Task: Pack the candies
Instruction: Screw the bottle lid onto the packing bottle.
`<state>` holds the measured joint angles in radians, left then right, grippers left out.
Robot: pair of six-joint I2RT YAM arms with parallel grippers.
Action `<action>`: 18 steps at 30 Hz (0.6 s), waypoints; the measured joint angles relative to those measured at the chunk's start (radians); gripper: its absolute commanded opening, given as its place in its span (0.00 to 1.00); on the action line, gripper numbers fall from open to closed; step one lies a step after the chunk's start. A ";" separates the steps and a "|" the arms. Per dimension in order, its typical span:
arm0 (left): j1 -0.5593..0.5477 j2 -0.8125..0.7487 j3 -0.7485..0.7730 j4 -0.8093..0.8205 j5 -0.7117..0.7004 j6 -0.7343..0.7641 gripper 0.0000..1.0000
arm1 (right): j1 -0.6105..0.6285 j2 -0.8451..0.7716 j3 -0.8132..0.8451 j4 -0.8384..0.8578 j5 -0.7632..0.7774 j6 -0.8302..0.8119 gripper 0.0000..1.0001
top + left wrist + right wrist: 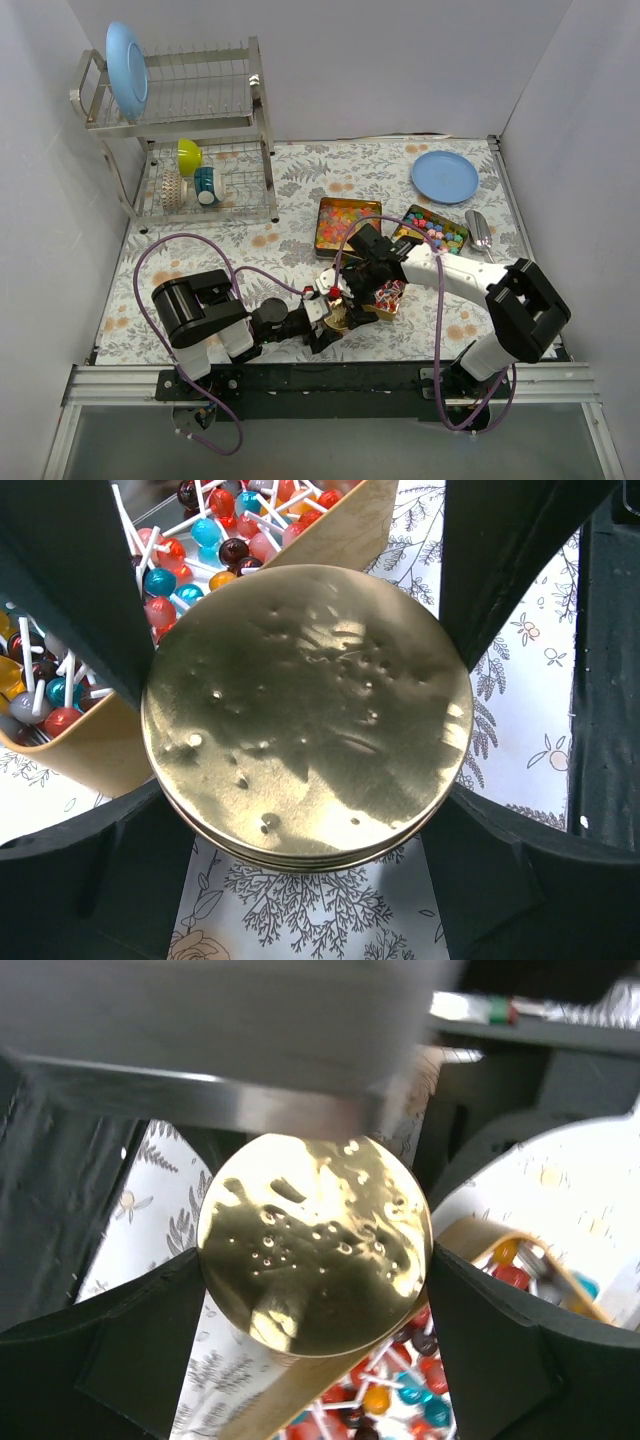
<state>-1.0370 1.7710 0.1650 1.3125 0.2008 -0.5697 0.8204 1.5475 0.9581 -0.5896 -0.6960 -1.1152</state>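
A round gold lid [338, 316] sits at the front centre, next to an open gold tin of lollipop candies [389, 295]. My left gripper [326, 312] is shut on the round tin under the lid from the left, and in the left wrist view its fingers [90, 880] press the round tin on both sides, with a second gold rim under the lid. My right gripper [352, 288] is shut on the same lid [315, 1240] from behind. The lollipops also show in both wrist views [190, 550] [400, 1400]. Further back are a tin of orange-pink gummies [347, 222] and a tin of chunky coloured candies [433, 230].
A blue plate [445, 176] lies at the back right and a metal spoon [480, 235] beside the chunky candy tin. A dish rack [190, 150] with a blue plate, a yellow bowl and cups stands at the back left. Purple cables loop over the front left.
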 measured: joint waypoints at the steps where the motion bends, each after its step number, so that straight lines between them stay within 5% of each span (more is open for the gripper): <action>1: 0.000 0.000 0.000 0.000 0.002 0.000 0.00 | 0.000 -0.016 -0.021 0.033 0.008 0.056 0.63; 11: 0.001 0.000 -0.001 0.001 0.005 -0.003 0.00 | 0.004 -0.055 -0.099 0.177 0.074 0.475 0.56; 15: 0.001 0.000 -0.001 -0.001 0.007 0.003 0.02 | 0.018 -0.100 -0.156 0.257 0.108 0.572 0.71; 16: 0.001 0.000 -0.001 -0.002 0.010 0.003 0.43 | 0.021 -0.108 -0.165 0.270 0.114 0.588 0.79; 18: 0.001 -0.002 0.000 -0.005 0.012 0.005 0.74 | 0.026 -0.116 -0.172 0.280 0.126 0.604 0.89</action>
<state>-1.0359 1.7687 0.1646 1.3079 0.2127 -0.5652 0.8459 1.4311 0.7864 -0.3096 -0.5701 -0.5114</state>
